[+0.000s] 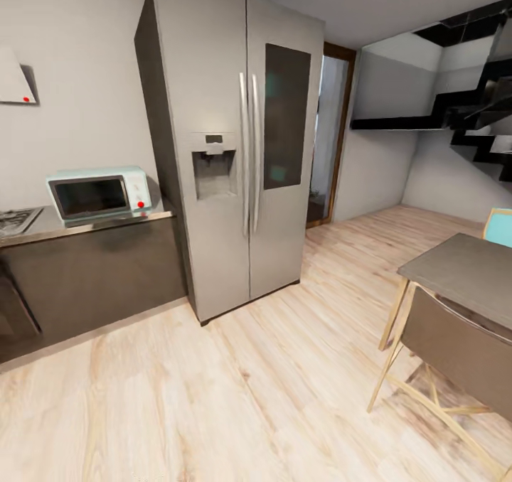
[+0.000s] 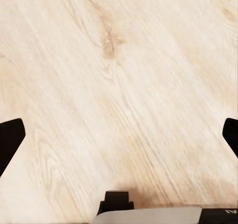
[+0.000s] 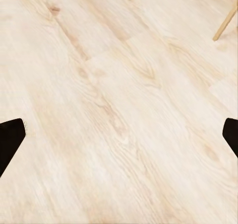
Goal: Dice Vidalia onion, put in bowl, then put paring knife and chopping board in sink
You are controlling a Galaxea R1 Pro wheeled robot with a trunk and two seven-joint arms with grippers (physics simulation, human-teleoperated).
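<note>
Three views, listed from the head view's left edge to its right.

1. White range hood (image 1: 13, 77) with a red dot, on the wall at far left, cut by the frame edge.
2. Gas hob (image 1: 16, 220), partly in frame, set into the countertop (image 1: 85, 225) at its left end.
3. Countertop: light grey glossy slab over dark cabinets (image 1: 92, 283), running from the left edge up to the refrigerator's side.
4. Mint-green microwave (image 1: 99, 195) with a red dot, standing on the countertop just beside the refrigerator.
5. Tall grey two-door refrigerator (image 1: 235, 148), with a dispenser in its left door and a dark panel in its right door.
6. Open doorway (image 1: 328, 134) with a brown frame, behind and to the right of the refrigerator.
7. Dark staircase (image 1: 476, 105), upper right.
8. Grey-topped table (image 1: 466, 269) on light wooden legs, lower right, with a brown chair (image 1: 455, 347) drawn up at its near side and a turquoise chair back (image 1: 499, 226) beyond it.
9. Light wood-plank floor (image 1: 270, 368) across the whole foreground.

Left gripper (image 2: 119, 135): dark fingertips (image 2: 10, 140) spread to opposite picture edges, nothing between them, wood floor beyond.

Right gripper (image 3: 119, 135): fingertips (image 3: 10, 142) likewise wide apart and empty over the floor, a light wooden leg (image 3: 225, 22) in one corner.
</note>
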